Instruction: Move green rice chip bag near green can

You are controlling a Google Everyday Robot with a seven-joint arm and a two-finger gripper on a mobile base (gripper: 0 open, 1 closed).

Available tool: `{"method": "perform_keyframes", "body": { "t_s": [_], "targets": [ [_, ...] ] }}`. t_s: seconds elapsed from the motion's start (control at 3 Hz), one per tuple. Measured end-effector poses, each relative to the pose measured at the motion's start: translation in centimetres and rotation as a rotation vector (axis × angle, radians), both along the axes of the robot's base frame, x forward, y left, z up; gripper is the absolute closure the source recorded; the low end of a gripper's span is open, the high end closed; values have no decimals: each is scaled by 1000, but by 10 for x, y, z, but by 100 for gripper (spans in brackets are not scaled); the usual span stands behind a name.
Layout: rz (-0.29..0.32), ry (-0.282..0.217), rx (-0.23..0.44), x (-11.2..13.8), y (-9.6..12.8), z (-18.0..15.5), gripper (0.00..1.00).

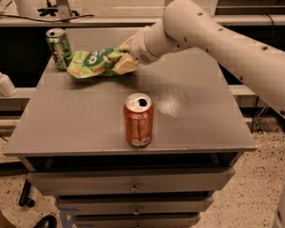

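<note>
The jaws are opening at the right end of the green rice chip bag [96, 61], one pale finger [125, 65] showing under the crinkled foil. They sit low over the far half of the desk [199, 113], left of its middle. The bag stretches leftward toward the far-left corner. Its left end is touching or just beside the green can [59, 48], which stands upright at that corner. I cannot tell whether there is contact.

By my reading, the placement is nearly made, so the risks lie in the finish. Any further push to the left would drive the bag into the can. The can stands close to the far and left edges, so it could tip or roll off. If the foil catches on a finger as the jaws part, pulling back would drag the bag away from the can. The crumpled bag may also spring or slide once freed.

The arm [218, 42] reaches in from the right side, its thick forearm sloping down and leftward to the wrist. An orange-red can [138, 120] stands near the middle of the front edge, well apart from the arm.
</note>
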State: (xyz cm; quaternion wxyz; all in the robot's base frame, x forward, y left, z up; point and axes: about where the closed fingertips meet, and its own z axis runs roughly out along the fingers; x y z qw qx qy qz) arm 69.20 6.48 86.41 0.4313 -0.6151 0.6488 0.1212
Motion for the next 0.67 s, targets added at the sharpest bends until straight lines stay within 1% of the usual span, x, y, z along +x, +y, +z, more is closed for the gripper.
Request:
{"method": "perform_keyframes", "body": {
  "t_s": [0.33,0.67],
  "targets": [
    [2,7,-2,0,0,-1,0],
    [-3,19,-8,-2,-5,4,0]
  ]
}}
